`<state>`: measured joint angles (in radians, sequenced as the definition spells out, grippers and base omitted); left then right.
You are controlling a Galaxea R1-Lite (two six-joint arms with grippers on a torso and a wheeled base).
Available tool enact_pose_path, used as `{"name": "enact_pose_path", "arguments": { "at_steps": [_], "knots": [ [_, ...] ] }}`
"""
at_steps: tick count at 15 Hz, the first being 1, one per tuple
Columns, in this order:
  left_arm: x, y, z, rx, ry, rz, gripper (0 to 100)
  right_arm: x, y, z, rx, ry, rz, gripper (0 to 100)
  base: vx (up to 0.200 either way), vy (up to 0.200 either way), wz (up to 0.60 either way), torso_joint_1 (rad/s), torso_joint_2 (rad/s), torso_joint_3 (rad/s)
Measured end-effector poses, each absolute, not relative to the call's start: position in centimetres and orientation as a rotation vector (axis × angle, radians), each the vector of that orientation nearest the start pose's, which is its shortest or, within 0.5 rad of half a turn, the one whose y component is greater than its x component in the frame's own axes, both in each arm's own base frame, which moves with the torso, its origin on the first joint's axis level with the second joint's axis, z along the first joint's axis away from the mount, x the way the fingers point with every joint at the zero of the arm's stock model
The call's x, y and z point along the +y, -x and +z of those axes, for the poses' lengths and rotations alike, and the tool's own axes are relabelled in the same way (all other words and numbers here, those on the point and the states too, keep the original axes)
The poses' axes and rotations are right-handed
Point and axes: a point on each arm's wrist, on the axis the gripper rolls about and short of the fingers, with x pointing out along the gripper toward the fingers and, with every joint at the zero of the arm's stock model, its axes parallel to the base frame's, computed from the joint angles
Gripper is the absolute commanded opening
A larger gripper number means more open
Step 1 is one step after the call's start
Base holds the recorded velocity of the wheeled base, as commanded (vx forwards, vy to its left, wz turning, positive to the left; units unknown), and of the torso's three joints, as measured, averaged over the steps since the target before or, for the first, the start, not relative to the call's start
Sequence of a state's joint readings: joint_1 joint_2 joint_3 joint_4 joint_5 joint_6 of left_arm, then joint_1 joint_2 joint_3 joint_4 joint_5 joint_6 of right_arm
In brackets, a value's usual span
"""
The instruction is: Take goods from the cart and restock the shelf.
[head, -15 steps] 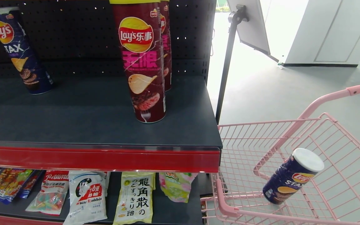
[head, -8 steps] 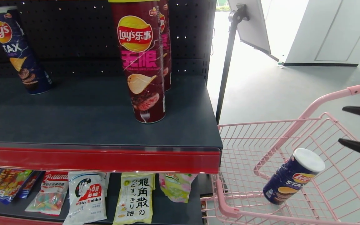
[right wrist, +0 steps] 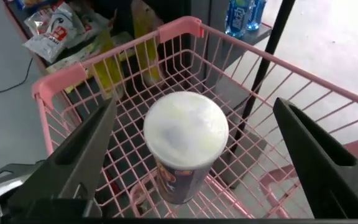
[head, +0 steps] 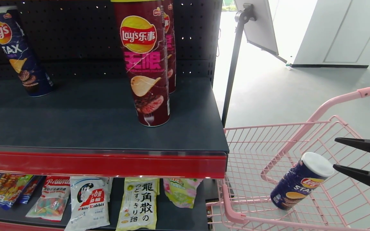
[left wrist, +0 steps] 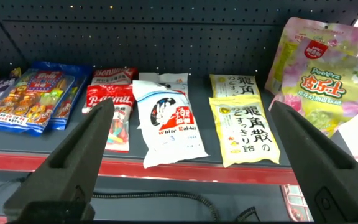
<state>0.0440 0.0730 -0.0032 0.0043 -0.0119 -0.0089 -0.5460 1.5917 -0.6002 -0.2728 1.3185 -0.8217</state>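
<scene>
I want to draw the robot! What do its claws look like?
The right claw is plain black: two long fingers tapering to sharp points, fixed to a blocky black base. The left claw has the same dark, wedge-shaped fingers.

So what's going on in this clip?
The robot is restocking from a pink cart. Its right gripper, open, hovers close to the white lid of a dark blue chip can that leans inside the cart; nothing is gripped yet. The left gripper, also open, faces the snack bags on the lower shelf. Tall chip cans already stand on the upper shelf.
</scene>
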Motion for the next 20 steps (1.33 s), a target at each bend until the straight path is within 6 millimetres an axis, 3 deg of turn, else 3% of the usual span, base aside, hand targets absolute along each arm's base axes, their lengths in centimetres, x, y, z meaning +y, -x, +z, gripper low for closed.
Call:
{"name": "enact_pose_path", "arguments": {
  "at_steps": [15, 20],
  "knots": [
    [-0.1, 1.7, 7.7, 0.074, 0.011, 0.033, 100, -11.4, -21.9, 8.7, 0.232, 0.005, 0.834, 100, 0.0, 0.0, 0.0, 0.0, 0.0, 0.0],
    [-0.1, 1.7, 7.7, 0.074, 0.011, 0.032, 100, -10.4, -22.7, 7.5, 0.26, -0.024, 0.889, 100, 0.0, 0.0, 0.0, 0.0, 0.0, 0.0]
  ]
}}
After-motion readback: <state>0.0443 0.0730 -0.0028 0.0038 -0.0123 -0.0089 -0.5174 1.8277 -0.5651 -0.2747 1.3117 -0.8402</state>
